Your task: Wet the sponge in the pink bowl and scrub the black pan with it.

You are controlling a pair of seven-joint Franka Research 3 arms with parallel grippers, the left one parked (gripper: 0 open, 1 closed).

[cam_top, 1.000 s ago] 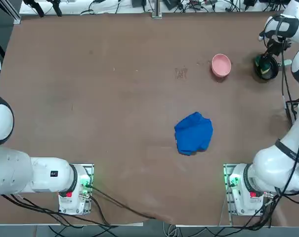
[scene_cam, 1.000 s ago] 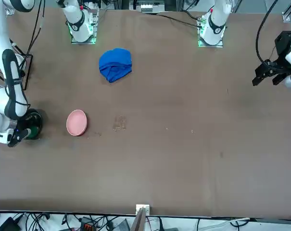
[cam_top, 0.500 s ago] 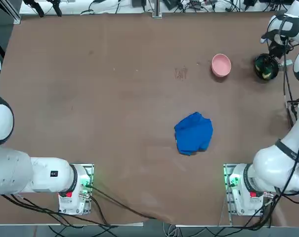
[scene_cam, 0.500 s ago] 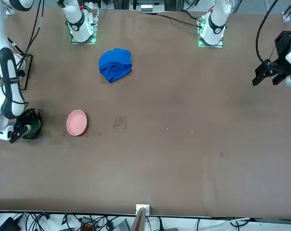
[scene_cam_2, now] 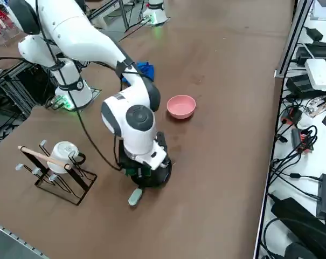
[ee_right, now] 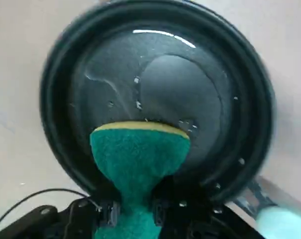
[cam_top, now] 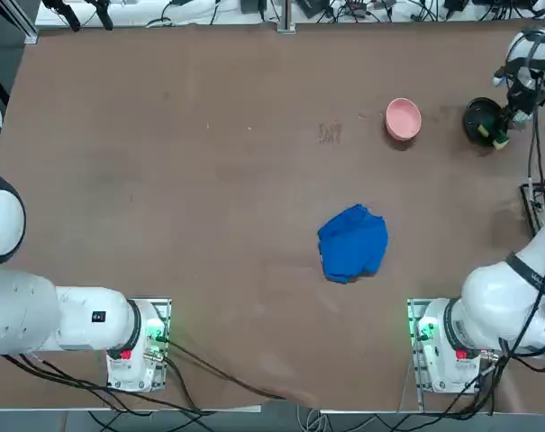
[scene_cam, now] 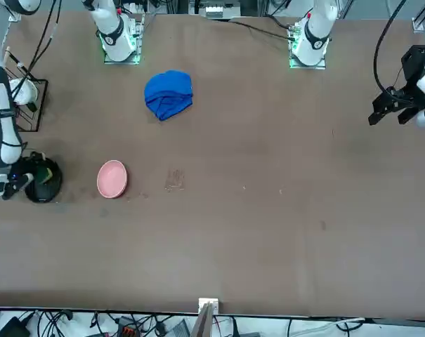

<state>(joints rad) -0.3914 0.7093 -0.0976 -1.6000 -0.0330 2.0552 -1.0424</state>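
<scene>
Since the earlier top view, the right pincer (ee_right: pixel 136 201) has shifted outward to the robot's right, exposing more of the black frying pan (ee_right: pixel 180 94). Its fingers are clamped on the green-and-yellow sponge (ee_right: pixel 135 154), now over the pan's near-right rim; droplets dot the pan's inside. The pink bowl (cam_top: pixel 404 119) and crumpled blue cloth (cam_top: pixel 354 243) haven't moved on the brown tabletop (cam_top: pixel 209 180). A white mug (scene_cam_2: pixel 66 156) hangs on a black wire rack (scene_cam_2: pixel 71 186); cables (scene_cam_2: pixel 300 143) tangle beyond the edge.

Glossy black pan (ee_right: pixel 180 84), rough fibrous green sponge (ee_right: pixel 138 152), smooth pink bowl (cam_top: pixel 403 119), matt blue cloth (cam_top: pixel 353 243).
</scene>
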